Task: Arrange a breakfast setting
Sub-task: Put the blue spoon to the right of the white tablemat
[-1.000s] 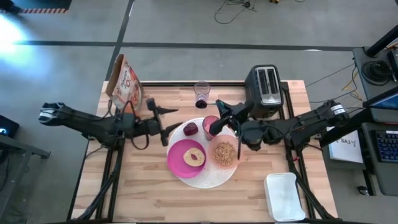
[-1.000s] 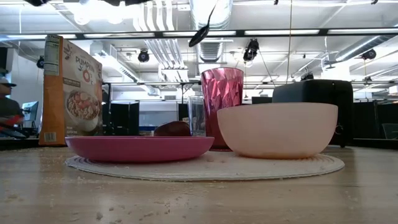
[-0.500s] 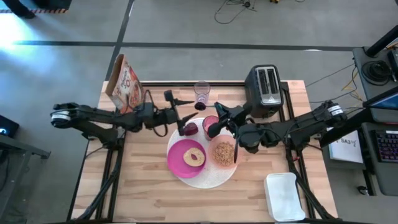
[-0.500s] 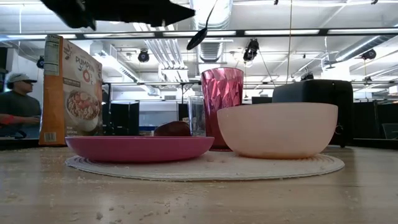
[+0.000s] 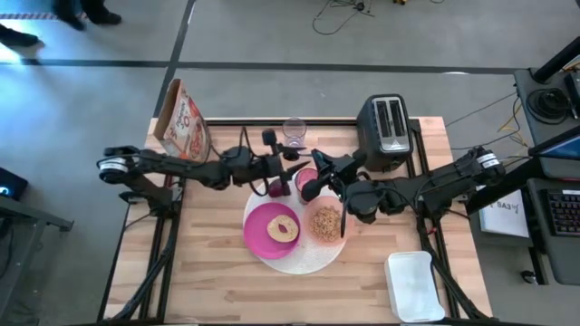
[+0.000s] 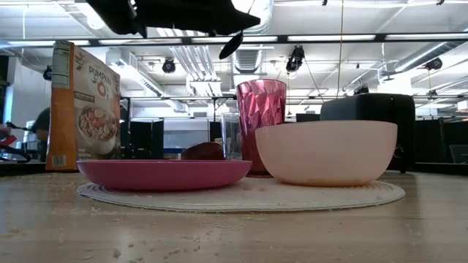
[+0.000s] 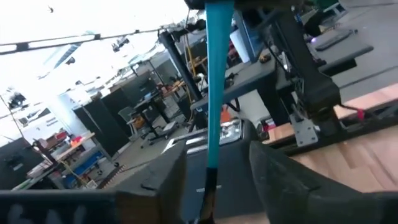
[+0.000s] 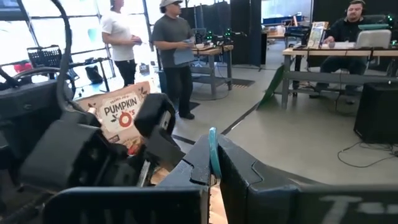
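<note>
Non-task stuff: pumpkin cereal box (image 5: 183, 121) upright at table's back left corner, orange w/ a bowl pic on the front (image 6: 82, 107). Black 2-slot toaster (image 5: 389, 132) at back right. Small clear glass (image 5: 294, 132) betw. them, near back edge. White lidded container (image 5: 415, 285) at front right corner. Crumbs scattered on wooden table (image 5: 211, 275). People (image 8: 174, 50) stand in room beyond.

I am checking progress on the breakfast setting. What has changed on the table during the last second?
The left gripper moved in from the table's left side toward the spoon, which the right gripper holds up above the plates. Its fingers have been closing, but a grip on the spoon's handle cannot be confirmed. The right arm, tumbler, bowl and magenta plate stayed put.
</note>
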You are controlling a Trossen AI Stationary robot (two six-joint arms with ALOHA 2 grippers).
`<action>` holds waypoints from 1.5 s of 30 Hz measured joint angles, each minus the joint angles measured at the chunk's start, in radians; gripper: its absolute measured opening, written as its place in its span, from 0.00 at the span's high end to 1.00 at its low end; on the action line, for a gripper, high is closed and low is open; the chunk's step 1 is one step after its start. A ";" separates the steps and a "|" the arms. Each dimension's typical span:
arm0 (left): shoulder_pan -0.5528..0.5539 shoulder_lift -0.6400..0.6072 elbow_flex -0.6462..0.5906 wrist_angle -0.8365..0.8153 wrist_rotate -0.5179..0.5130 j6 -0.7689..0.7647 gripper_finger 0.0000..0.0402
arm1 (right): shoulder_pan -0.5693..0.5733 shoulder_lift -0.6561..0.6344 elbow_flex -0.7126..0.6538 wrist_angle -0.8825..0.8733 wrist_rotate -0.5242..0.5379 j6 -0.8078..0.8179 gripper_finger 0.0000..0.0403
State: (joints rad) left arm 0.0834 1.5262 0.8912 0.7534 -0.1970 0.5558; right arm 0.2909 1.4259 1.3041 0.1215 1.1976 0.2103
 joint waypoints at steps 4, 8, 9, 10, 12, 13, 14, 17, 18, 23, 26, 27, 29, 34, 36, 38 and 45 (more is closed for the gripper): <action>0.000 0.013 0.008 -0.033 -0.028 0.000 0.74 | 0.008 -0.009 0.000 -0.004 0.000 -0.019 0.98; 0.005 0.000 0.005 -0.042 -0.043 0.000 0.95 | 0.011 -0.014 0.000 -0.004 0.006 -0.038 0.98; 0.008 -0.004 0.005 -0.046 -0.040 0.003 0.97 | 0.010 -0.014 0.000 -0.002 0.006 -0.039 0.98; 0.009 -0.007 0.005 -0.047 -0.038 0.004 0.97 | 0.010 -0.015 0.000 -0.002 0.006 -0.044 0.98; 0.010 -0.010 0.005 -0.051 -0.038 0.005 0.97 | 0.010 -0.015 0.000 -0.003 0.006 -0.048 0.98; 0.010 -0.012 0.006 -0.062 -0.038 0.007 0.97 | 0.010 -0.015 0.000 -0.003 0.006 -0.049 0.98; 0.010 -0.012 0.012 -0.075 -0.038 0.006 0.98 | 0.010 -0.015 0.000 -0.003 0.006 -0.050 0.98; 0.011 -0.012 0.021 -0.101 -0.020 -0.002 0.99 | 0.010 -0.015 0.000 -0.011 0.004 -0.051 0.98; 0.012 -0.012 0.025 -0.111 -0.013 -0.006 0.99 | 0.010 -0.015 0.000 -0.012 0.005 -0.052 0.98; 0.013 -0.012 0.031 -0.125 -0.010 -0.016 0.99 | 0.010 -0.023 0.000 -0.030 -0.024 -0.060 0.95; 0.018 -0.012 0.031 -0.125 -0.014 -0.018 1.00 | 0.011 -0.041 0.000 -0.075 -0.085 -0.017 0.89; 0.019 -0.012 0.031 -0.127 -0.013 -0.019 1.00 | 0.011 -0.048 0.000 -0.095 -0.110 0.009 0.87; 0.022 -0.012 0.031 -0.128 -0.009 -0.023 1.00 | 0.011 -0.060 0.000 -0.136 -0.150 0.058 0.82; 0.027 -0.013 0.031 -0.130 0.005 -0.017 1.00 | 0.018 -0.079 0.000 -0.245 -0.161 0.140 0.69; 0.034 -0.013 0.031 -0.138 0.048 -0.007 1.00 | 0.023 -0.088 0.000 -0.288 -0.172 0.170 0.65; 0.040 -0.013 0.031 -0.148 0.084 0.002 1.00 | 0.028 -0.101 0.000 -0.332 -0.209 0.213 0.62; 0.086 -0.017 0.043 -0.305 0.204 0.099 1.00 | 0.035 -0.160 0.000 -0.513 -0.439 0.436 0.56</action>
State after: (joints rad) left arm 0.1696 1.5089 0.9339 0.4484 0.0072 0.6547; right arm 0.3256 1.2658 1.3045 -0.3912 0.7584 0.6459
